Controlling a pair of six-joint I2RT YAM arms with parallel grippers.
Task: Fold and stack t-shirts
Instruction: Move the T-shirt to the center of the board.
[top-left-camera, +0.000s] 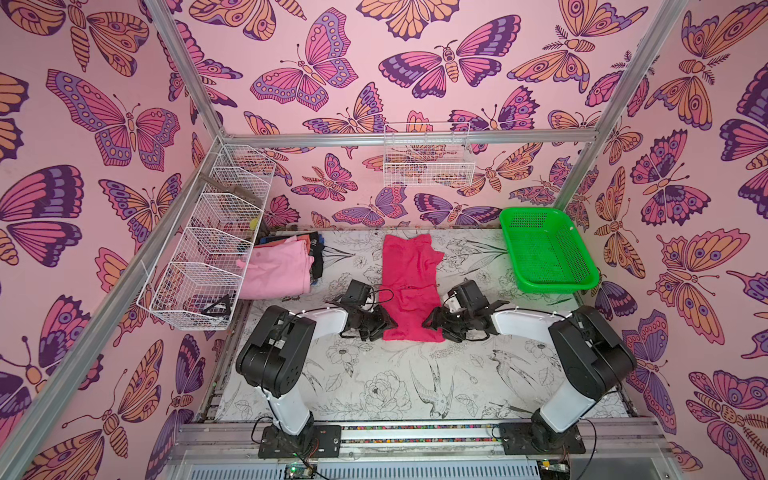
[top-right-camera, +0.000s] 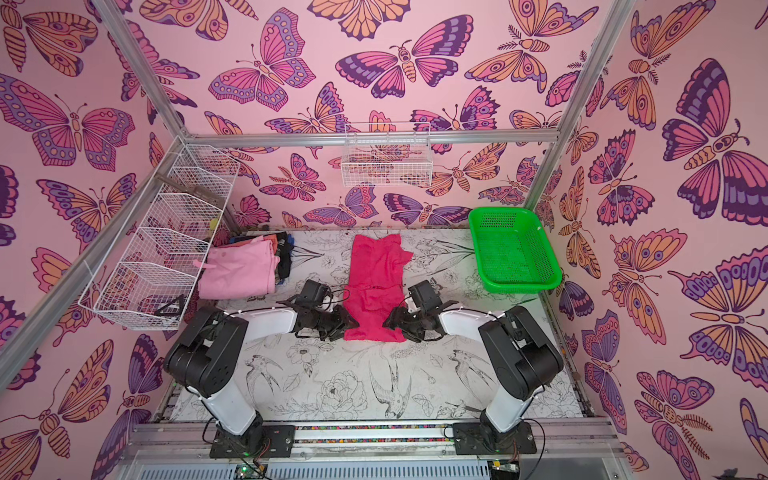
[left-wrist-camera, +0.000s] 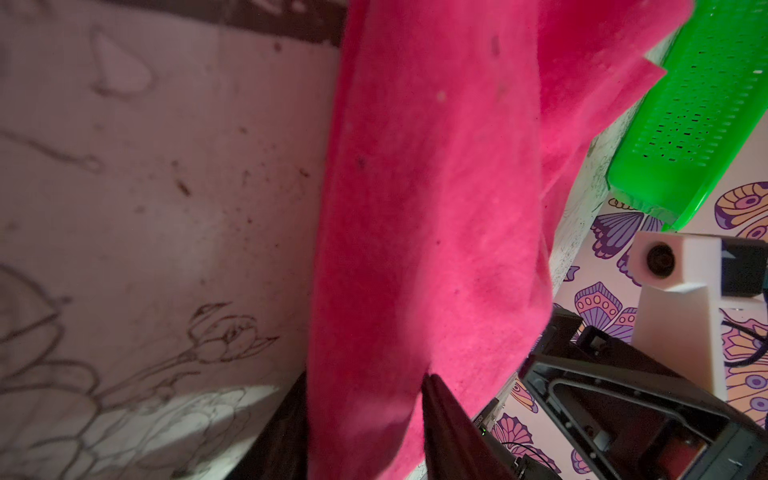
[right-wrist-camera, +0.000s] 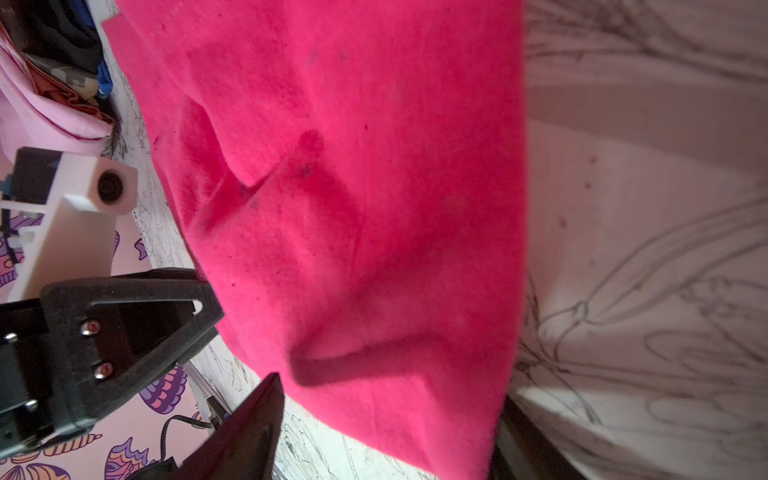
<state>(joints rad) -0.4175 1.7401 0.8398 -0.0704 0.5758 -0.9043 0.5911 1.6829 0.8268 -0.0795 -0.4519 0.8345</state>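
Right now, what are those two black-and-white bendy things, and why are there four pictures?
Those are two robot arms ending in pincers called grippers. Two pictures look down from above; two come from cameras on the wrists. On the flower-printed table lie a crimson cloth t-shirt, a stack topped by a light pink t-shirt, and a green plastic mesh basket. The left gripper and right gripper each straddle the crimson shirt's near corners; the right looks open, the left partly open.

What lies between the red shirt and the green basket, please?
Nothing: the table between the shirt and the basket is bare in both top views.
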